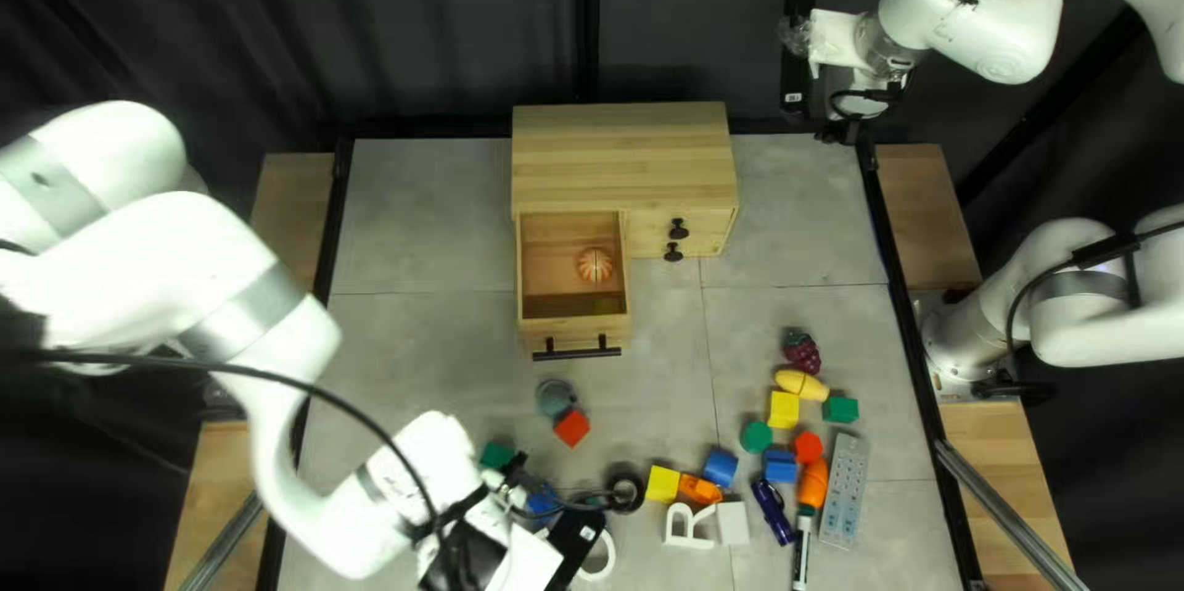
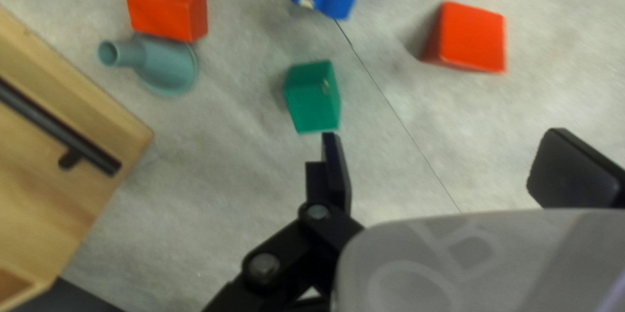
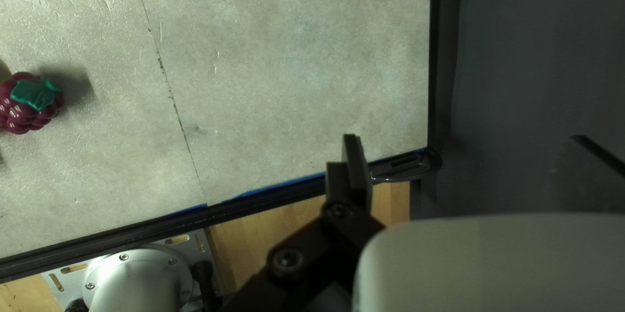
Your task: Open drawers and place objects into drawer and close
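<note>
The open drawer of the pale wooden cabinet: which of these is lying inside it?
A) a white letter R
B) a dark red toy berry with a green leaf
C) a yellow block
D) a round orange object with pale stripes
D: the round orange object with pale stripes shows on the floor of the pulled-out drawer, toward the side nearer the cabinet's black knobs.

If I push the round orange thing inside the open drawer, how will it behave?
The round orange thing will probably roll, because its outline looks nearly circular. It should not go far: the walls of the open drawer surround it. Its surface shows no dent or sag, so it may be fairly stiff.
</note>
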Controlling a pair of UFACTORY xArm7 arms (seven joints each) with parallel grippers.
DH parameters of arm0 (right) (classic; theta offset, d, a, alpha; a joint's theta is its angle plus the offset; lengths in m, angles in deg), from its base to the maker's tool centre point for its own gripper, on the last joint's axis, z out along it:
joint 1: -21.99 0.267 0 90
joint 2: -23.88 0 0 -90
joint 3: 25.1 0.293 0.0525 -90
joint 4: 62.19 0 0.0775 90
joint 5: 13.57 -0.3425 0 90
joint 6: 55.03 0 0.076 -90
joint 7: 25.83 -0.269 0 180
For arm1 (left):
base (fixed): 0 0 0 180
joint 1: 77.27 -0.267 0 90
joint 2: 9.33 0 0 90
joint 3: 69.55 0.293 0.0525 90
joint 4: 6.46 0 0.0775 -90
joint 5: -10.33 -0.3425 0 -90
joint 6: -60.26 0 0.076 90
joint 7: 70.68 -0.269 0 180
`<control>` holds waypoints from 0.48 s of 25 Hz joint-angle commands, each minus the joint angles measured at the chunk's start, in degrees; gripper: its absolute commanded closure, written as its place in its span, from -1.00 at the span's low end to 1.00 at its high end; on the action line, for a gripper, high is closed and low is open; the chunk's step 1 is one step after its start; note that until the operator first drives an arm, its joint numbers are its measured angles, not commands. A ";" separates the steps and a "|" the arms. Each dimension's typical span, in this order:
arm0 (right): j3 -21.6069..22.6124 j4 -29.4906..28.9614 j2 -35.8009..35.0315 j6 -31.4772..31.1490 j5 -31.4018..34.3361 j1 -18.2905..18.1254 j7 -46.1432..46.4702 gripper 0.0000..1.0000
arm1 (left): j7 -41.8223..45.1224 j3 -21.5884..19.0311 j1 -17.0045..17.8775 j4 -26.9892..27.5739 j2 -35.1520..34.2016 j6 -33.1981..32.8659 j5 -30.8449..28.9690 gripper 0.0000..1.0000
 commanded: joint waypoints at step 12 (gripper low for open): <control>0.00 0.00 0.00 0.00 0.00 0.00 0.00 -1.00 | 2.55 3.48 -5.00 -10.21 -0.62 -13.48 0.99 -0.56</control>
